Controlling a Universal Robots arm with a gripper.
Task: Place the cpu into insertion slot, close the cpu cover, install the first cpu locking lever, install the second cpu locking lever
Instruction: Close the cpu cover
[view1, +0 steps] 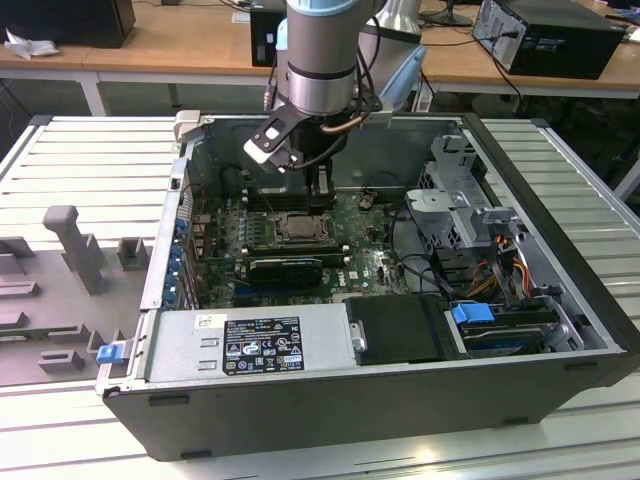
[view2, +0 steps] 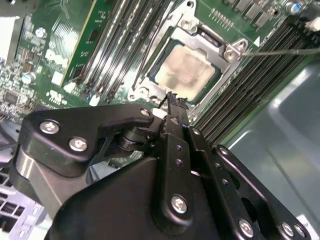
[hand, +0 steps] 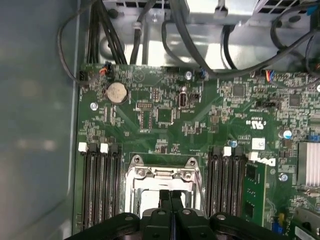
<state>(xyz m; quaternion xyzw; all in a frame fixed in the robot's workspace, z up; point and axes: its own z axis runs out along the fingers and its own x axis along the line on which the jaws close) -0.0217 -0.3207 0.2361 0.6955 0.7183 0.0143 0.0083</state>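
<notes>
Tool (view2: 172, 100) first: in both wrist views I see its black fingers (hand: 170, 200) pressed together with no gap, and I can't make out anything pinched between them. The tips sit low, just at the edge of the socket frame.

Right past the tips is the cpu (view2: 187, 70), pale face up, lying flat in the insertion slot (view1: 300, 229). The cpu cover (view2: 227, 70) is down around it, and the chip shows through the square window. A thin locking lever (view2: 280, 51) runs out from one corner of the frame across the neighbouring memory slots (view2: 125, 45). I can't tell whether it is hooked.

Going wider, there are banks of those long slots on both sides of the socket, all on the green motherboard (hand: 165, 115), and a coin cell (hand: 117, 92) farther out.

In the exterior view the arm (view1: 320, 50) comes straight down into the open computer case (view1: 560, 250). A long black expansion card (view1: 285, 268) lies just on the near side of the socket. The case rests on the slatted counter (view1: 90, 160).
</notes>
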